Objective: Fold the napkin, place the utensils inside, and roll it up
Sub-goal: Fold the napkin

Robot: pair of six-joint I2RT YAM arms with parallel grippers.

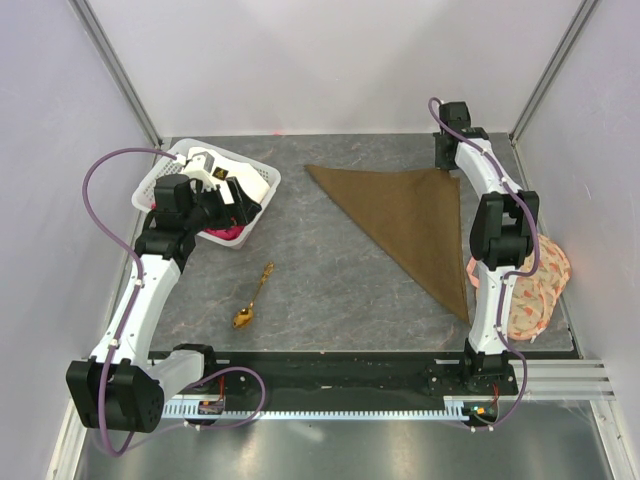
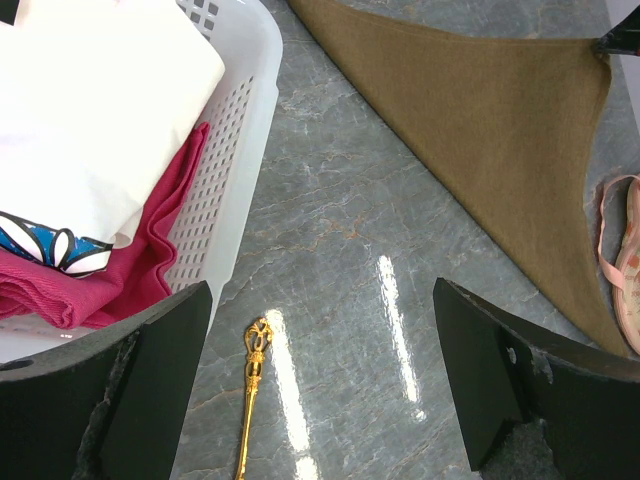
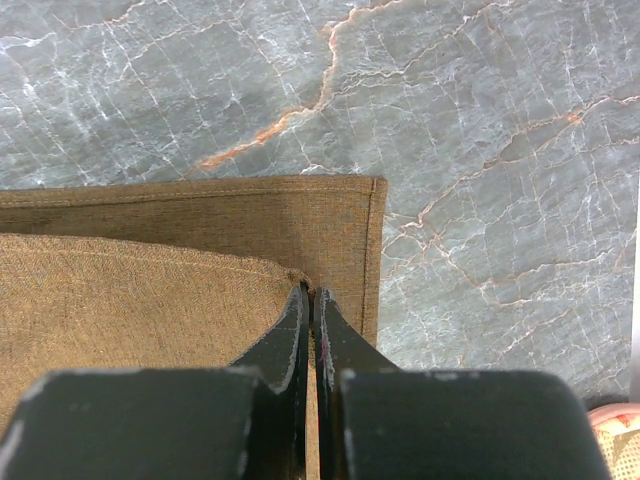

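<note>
The olive-brown napkin [image 1: 412, 222] lies folded into a triangle on the grey table, right of centre. My right gripper [image 1: 447, 160] is at its far right corner, shut on the corner of the upper layer [image 3: 282, 280] just above the lower layer [image 3: 340, 225]. The gold spoon [image 1: 253, 296] lies on the table left of centre, bowl toward me. My left gripper [image 1: 232, 205] is open and empty, hovering by the basket; the spoon's handle [image 2: 252, 390] shows between its fingers, near the left finger [image 2: 150, 380].
A white perforated basket [image 1: 255, 172] holding white and pink cloths stands at the far left. A peach floral fabric piece [image 1: 535, 290] lies at the right table edge beside the right arm. Walls enclose the table on three sides.
</note>
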